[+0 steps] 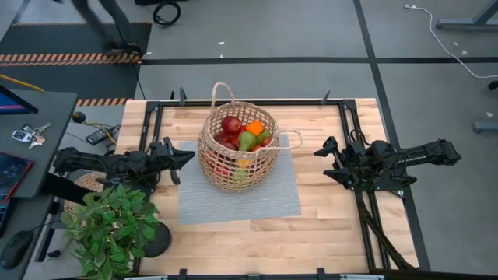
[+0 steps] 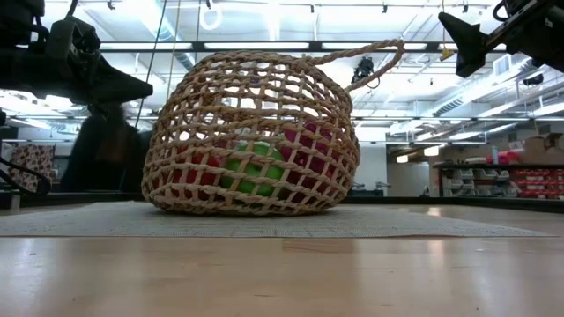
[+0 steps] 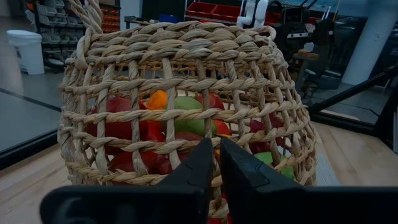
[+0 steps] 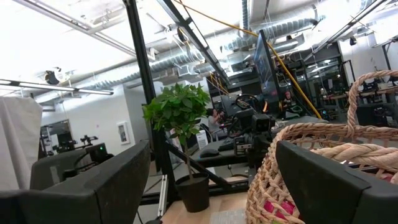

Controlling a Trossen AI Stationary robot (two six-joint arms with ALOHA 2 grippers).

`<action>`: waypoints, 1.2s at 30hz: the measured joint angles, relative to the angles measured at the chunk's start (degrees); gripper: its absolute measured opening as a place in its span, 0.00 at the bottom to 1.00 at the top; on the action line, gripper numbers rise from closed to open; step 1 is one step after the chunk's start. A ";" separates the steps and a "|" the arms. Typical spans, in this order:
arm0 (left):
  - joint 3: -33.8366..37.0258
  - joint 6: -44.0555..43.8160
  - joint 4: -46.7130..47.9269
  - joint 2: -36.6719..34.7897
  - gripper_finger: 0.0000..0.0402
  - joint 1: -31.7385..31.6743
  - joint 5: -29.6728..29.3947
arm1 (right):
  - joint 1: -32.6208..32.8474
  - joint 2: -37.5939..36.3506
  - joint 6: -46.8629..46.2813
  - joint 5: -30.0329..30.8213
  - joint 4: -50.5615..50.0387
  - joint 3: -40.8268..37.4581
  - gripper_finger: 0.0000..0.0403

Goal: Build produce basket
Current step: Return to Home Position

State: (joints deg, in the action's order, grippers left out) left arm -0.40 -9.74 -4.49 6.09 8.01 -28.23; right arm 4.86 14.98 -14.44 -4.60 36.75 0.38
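**Basket loaded on the mat, both claws empty beside it**

Closest in, you've got the potted plant at the near corner of the worktop, on the basket's left-arm side and well apart from it. Bare wood lies ahead of the basket.

Next comes the grey mat, which lies flat. The basket stands on the mat's far half, upright, mouth up.

The produce is all inside the basket and piled about halfway up. On top you see red apples, a green pear and an orange piece. Through the open weave the low view shows more red and green lower down. None of it lies out on the mat or the wood.

Your left claw hangs level just beside the basket's left wall, pointing at it but not touching. Its fingers are pressed nearly together, only a sliver between them, and nothing is gripped.

Your right claw is on the basket's other side, farther out past the mat's edge. It is above the wood, its fingers spread wide, and it holds nothing.

On the basket's far side one thin loop handle stands up. The second handle sticks out toward the right claw.
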 joint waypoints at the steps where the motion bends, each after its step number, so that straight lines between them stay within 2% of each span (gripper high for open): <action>1: 0.00 0.00 0.00 0.02 0.09 0.00 0.00 | -0.02 0.00 0.00 0.02 0.00 0.00 0.87; 24: 0.00 -0.01 0.00 0.01 0.07 -0.02 0.00 | -0.02 0.02 0.02 0.00 0.02 0.00 0.87; 36: 0.00 -0.01 0.00 0.02 0.10 -0.02 0.00 | -0.02 0.01 0.00 0.00 0.00 0.00 0.87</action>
State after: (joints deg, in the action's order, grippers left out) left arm -0.40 -9.75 -4.49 6.11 7.99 -28.23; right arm 4.84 14.99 -14.44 -4.60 36.75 0.38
